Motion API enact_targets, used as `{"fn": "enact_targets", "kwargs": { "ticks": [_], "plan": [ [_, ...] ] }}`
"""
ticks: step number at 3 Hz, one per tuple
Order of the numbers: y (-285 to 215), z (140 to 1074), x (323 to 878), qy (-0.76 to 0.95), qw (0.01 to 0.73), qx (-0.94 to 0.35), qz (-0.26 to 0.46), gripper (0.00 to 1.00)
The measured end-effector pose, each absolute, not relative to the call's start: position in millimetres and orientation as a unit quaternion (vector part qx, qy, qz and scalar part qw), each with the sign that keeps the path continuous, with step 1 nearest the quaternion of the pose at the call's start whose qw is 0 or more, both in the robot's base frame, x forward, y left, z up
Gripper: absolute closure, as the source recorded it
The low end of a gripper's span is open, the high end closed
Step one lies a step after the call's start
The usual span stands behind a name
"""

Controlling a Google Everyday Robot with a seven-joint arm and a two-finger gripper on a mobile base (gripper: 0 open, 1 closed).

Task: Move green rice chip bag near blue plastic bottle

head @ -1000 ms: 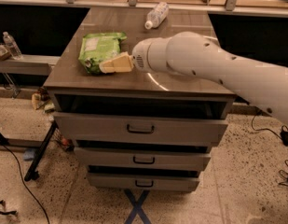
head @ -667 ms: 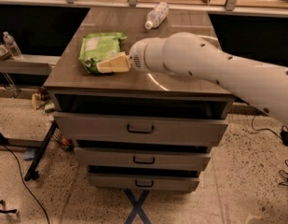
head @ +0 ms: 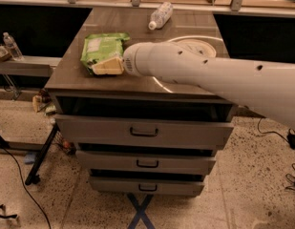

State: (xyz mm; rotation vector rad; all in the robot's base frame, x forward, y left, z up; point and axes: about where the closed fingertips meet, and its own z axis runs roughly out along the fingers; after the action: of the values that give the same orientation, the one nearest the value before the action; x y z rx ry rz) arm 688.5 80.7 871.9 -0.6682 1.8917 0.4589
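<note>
My gripper [head: 105, 67]: at the end of my white arm, low over the left front part of the cabinet top, resting against the near edge of the green rice chip bag; it shows as a cream-coloured block.
Grip state: I cannot tell from this view whether my gripper is clenched on the bag or released.
My arm [head: 209, 75]: reaches in from the right edge of the view and crosses the cabinet top toward the left, covering much of the top's front right.
Green rice chip bag [head: 100, 49]: lies flat on the left half of the cabinet top, its whitish label patch facing up near its far left corner, its near edge under my gripper.
Blue plastic bottle [head: 161, 15]: lies on its side near the back of the top, white cap pointing toward the front left; well apart from the bag, with bare surface between them.
White bowl [head: 200, 46]: sits on the right half of the top, behind my arm, its near part hidden by it.
Cabinet top [head: 70, 75]: dark brownish-grey, smooth and a little reflective.
Drawers [head: 144, 132]: three grey fronts stacked below the top, each with a dark handle.
Small water bottle [head: 12, 46]: upright on a lower ledge at the far left, off the cabinet.
Floor: speckled, with a blue tape cross [head: 140, 210] in front of the cabinet.
</note>
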Motion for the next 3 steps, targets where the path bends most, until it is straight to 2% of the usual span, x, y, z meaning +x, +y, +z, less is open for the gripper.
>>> {"fn": "enact_targets", "kwargs": {
  "ticks": [1, 2, 3],
  "plan": [
    [96.6, 864.3, 694.4, 0.787, 0.514, -0.279, 0.197, 0.0],
    [112.7, 860.3, 701.2, 0.781, 0.517, -0.286, 0.205, 0.13],
    [128.3, 855.5, 708.6, 0.775, 0.514, -0.298, 0.215, 0.37]
  ]
}}
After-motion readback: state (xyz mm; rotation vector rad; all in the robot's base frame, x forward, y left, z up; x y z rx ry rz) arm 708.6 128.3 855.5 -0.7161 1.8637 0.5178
